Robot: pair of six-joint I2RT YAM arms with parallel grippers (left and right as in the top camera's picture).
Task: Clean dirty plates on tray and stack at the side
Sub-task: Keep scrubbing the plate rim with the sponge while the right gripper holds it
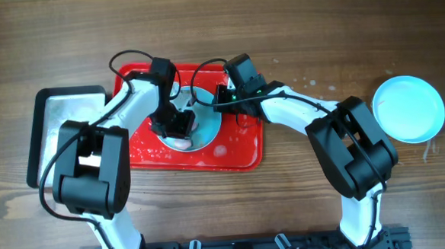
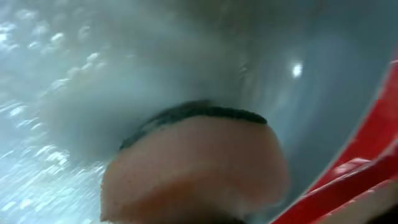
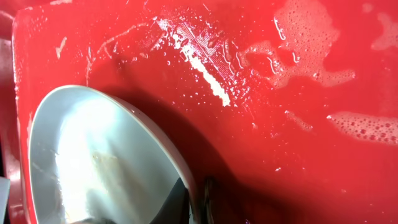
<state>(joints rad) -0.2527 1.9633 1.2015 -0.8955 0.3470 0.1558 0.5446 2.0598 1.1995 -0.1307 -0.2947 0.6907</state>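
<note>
Fingers on the L arm: how wide, holding what?

Left gripper is closed on a pinkish sponge with a dark scrub layer on its top edge. Fingers themselves aren't visible in the L wrist cam, the sponge fills the lower frame. Overhead shows them narrow around it.

Sponge touching anything?

Yes, it's pressed onto the soapy plate, w/ grey-white foam smeared across the surface around it.

R arm?

Right gripper is at the plate's upper-right edge. In the R wrist cam, dark tips show at the frame bottom, one on either side of the raised rim w/ only a narrow gap, so it's pinching the rim. Most of each finger is cut off by the frame.

Where's that plate rel. to the fingers?

Between the two grippers: L one over its middle, R one on its edge. It's inside the red tray, a bit right of center. R wrist cam shows it tilted, a shadow under its edge on the tray floor.

Tray condition?

Wet, w/ droplets and suds patches on the red floor.

Other plates?

Second plate lies flat on the wooden table, well apart, right of the tray.

Anything else?

Black-rimmed metal pan, just beside the tray's left end.
</note>
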